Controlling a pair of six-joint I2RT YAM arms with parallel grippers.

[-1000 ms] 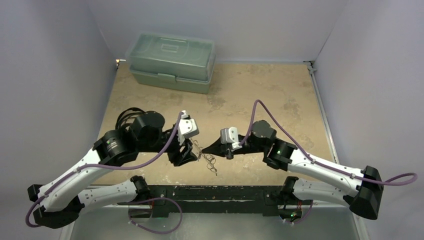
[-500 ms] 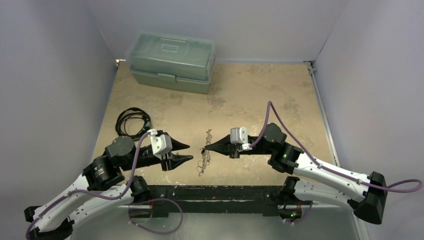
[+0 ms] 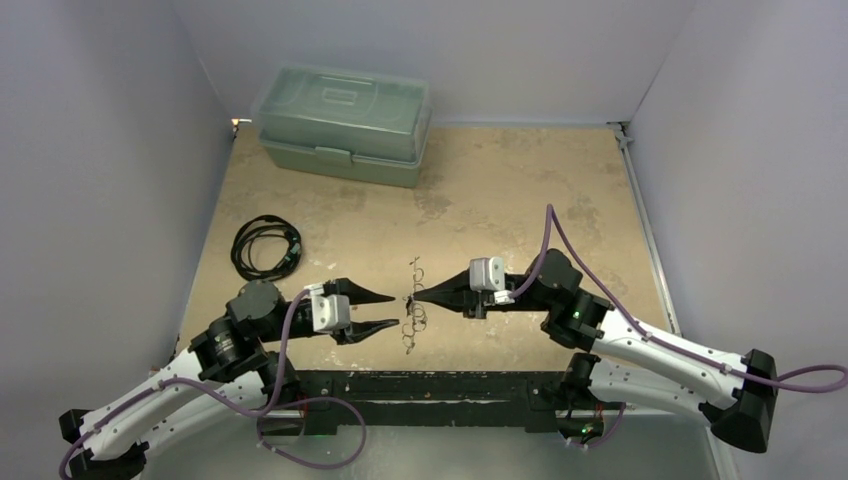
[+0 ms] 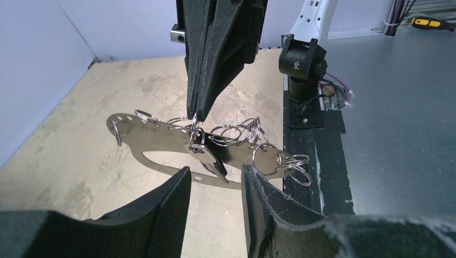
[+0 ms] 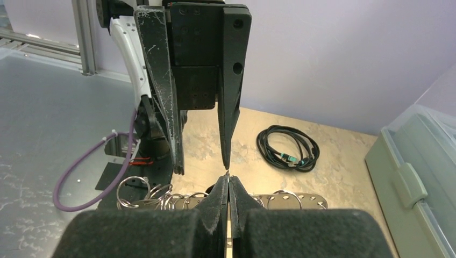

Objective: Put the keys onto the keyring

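Right pincer [image 3: 410,299] pressed together, pinching flat silvery perforated keyring [image 4: 156,141]; one silvery key [image 4: 209,163] hangs on it; left pincer [image 3: 395,310] spread, empty; other keys unseen.

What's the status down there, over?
Right claw shut on keyring, holding it up. Left claw open, just short of hanging key. Nothing in the way.

The keyring [image 4: 145,137] is flat polished metal, its rings [image 4: 236,131] and key [image 4: 209,161] silvery and glossy. The left gripper [image 4: 216,171] has matt black plastic fingers [image 4: 161,215] with a grainy face. The table [image 3: 520,190] looks matt and mottled like stone; the box [image 3: 345,115] is smooth translucent plastic, the cable [image 3: 288,252] black and rubbery
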